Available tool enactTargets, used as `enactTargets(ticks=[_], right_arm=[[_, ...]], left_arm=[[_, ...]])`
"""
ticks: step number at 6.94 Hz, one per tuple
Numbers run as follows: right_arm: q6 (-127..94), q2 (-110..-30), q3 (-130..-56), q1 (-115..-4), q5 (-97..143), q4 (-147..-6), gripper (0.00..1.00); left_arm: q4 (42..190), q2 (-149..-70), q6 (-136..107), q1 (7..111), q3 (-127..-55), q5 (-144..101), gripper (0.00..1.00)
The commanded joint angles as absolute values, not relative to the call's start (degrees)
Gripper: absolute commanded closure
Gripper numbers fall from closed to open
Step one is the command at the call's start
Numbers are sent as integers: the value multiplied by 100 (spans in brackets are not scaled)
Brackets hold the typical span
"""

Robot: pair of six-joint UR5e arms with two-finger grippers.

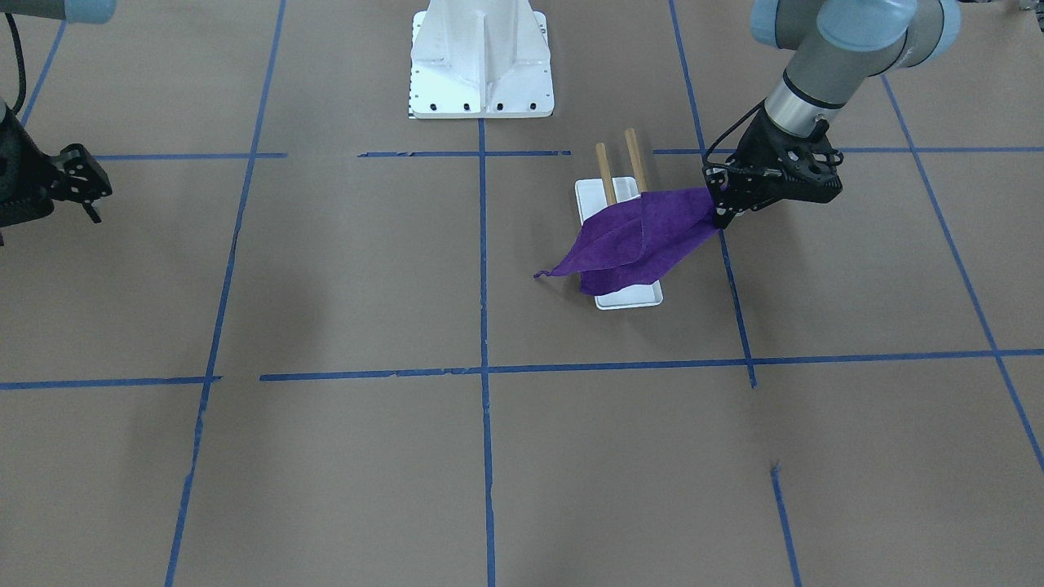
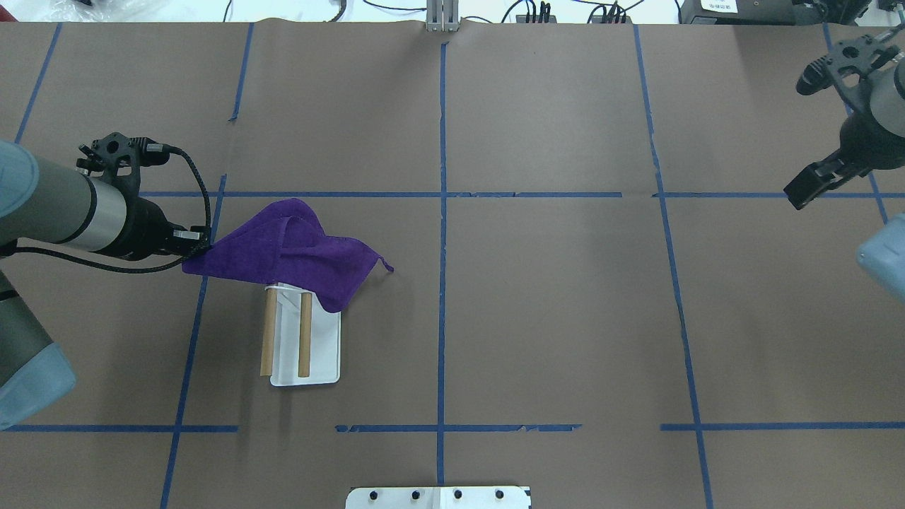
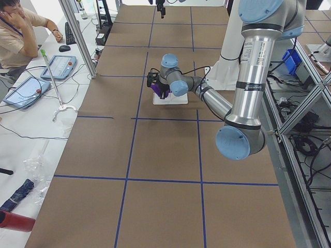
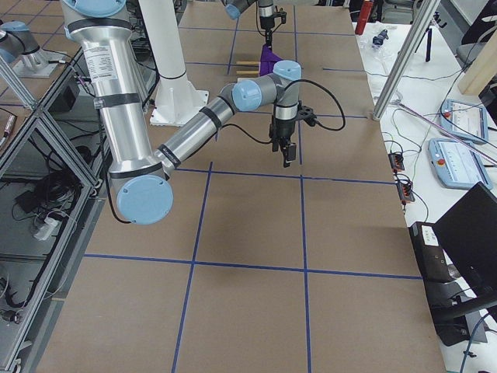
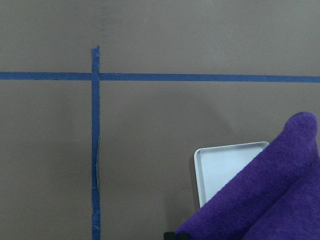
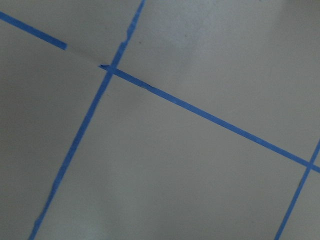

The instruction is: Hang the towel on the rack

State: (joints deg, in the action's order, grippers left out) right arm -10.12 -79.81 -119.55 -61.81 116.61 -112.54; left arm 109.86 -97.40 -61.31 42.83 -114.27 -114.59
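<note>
The purple towel (image 2: pixel 297 251) is draped over the far ends of the rack's two wooden rods (image 2: pixel 269 332), covering that end of the white base (image 2: pixel 322 353). Its loop corner (image 2: pixel 387 267) hangs free toward the table's middle. My left gripper (image 2: pixel 194 256) is shut on the towel's opposite corner and holds it raised, just left of the rack. The front view shows the same: towel (image 1: pixel 632 240), rods (image 1: pixel 606 173), base (image 1: pixel 628 299), left gripper (image 1: pixel 722 214). The left wrist view shows the towel (image 5: pixel 265 200) and the base's corner (image 5: pixel 225 170). My right gripper (image 2: pixel 802 191) hangs empty far right, fingers wide apart.
The large white bolted pedestal (image 1: pixel 481 61) stands at the robot's edge of the table, behind the rack. Brown paper with blue tape lines (image 2: pixel 442 212) covers the table. An operator (image 3: pixel 20 31) sits beyond the far edge.
</note>
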Motion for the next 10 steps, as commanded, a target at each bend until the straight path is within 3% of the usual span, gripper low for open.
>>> enactTargets(ticks=[1,2,6,8,10], right_arm=[[-924,-8331,-11936,-6459,11654,-11259,0],[-940,-8367,-11840,-6634,11698,-11259,0],[-827,-8691,-11549,-7442,12304,-11250,0],[-64,-9050,-11400,-8039,12723,-11250,0],[26,-9735,-11382,-8585,13296,-11006,0]], left_arm=[[11021,-9738,-5916,4280,-11321,-11461,70],[11074,-9738,-5645,4306,-11268,-11452,1],[11013,-8977,-2757,6031,-11136,-12184,0],[10865,-8650,-2166,7107,-10445,-13444,0],[9753,-8631,-1185,7995,-10292,-13474,0]])
